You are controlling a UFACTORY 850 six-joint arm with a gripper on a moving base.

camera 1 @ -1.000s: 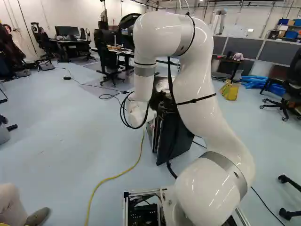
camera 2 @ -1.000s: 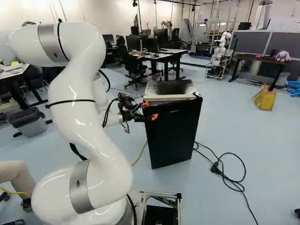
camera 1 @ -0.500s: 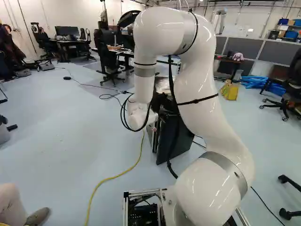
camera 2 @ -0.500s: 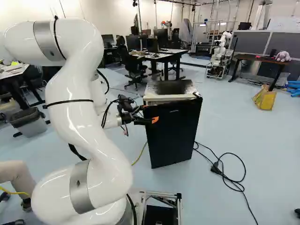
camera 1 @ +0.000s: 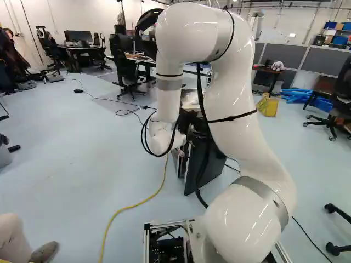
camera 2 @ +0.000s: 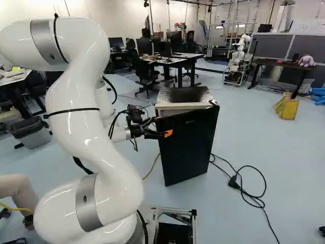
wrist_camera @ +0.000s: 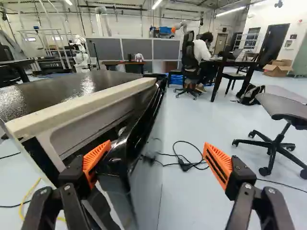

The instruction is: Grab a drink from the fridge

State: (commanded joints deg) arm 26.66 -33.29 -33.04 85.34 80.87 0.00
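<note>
Farthest off, a long grey partition [camera 2: 271, 50] runs behind the room. The fridge [camera 2: 177, 106] stands on the floor ahead of me, right of my arm [camera 2: 91, 127] in the right base view. Its black door [camera 2: 190, 147] is ajar, with a gap along the edge nearest me. A dark table [camera 2: 284, 65] stands farther back, to the fridge's right in that view. My gripper [camera 2: 163, 126] is at the door's edge. In the wrist view, my gripper [wrist_camera: 160, 158] has its fingers wide apart: one sits in the gap, close against the door's inner side, though I can't tell if it touches; the other is outside, away from the door. A black cord [camera 2: 233, 182] lies beside the fridge.
</note>
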